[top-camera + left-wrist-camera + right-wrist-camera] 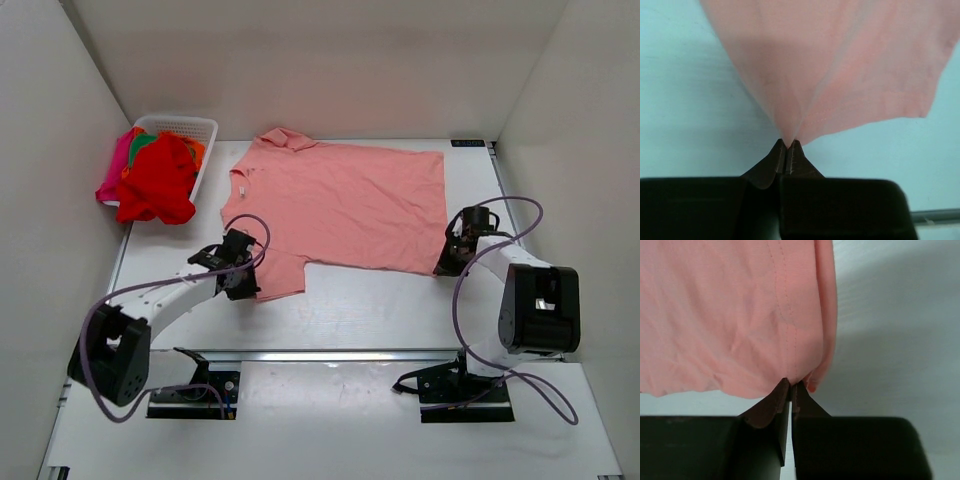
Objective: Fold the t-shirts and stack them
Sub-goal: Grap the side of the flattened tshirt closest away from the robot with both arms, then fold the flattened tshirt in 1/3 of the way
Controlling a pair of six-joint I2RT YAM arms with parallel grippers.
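The large salmon-pink t-shirt [345,205] lies spread flat on the white table, neck toward the left. My left gripper [243,281] is shut on the near sleeve's edge; in the left wrist view the cloth [840,65] fans out from the pinched tips [786,144]. My right gripper [447,262] is shut on the shirt's near hem corner; in the right wrist view the hem [740,315] bunches at the tips [791,384]. A red t-shirt [158,180] drapes over the basket, with magenta [116,165] and orange/green ones [146,142] under it.
A white lattice basket [192,128] stands at the back left, holding the other shirts. White walls close in the table on the left, back and right. A metal rail [330,355] runs along the near edge by the arm bases.
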